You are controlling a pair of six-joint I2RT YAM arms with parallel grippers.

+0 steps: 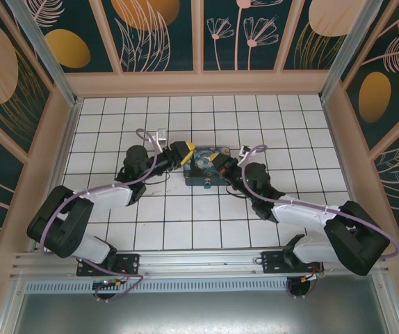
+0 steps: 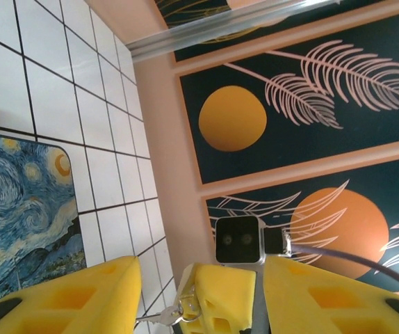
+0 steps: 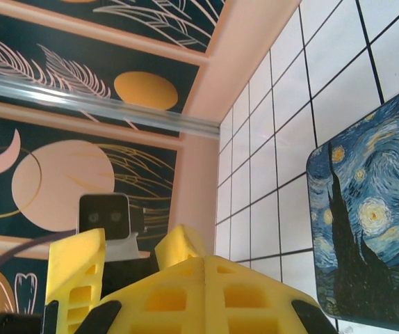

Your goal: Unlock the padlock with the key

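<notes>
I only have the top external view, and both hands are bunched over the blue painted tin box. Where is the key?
Observer: Left wrist view: the small silvery key juts from the right hand's yellow tip, apparently pinched there.
Operator: Is that hand fully closed?
Observer: Right wrist view: its fingers meet along one seam.
Operator: And the other one?
Observer: Open: the left hand's fingers stand apart, either side of that tip.

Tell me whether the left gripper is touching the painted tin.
Cannot tell. In the top view the left gripper overlaps the painted tin at its edge; any gap is hidden.
</notes>
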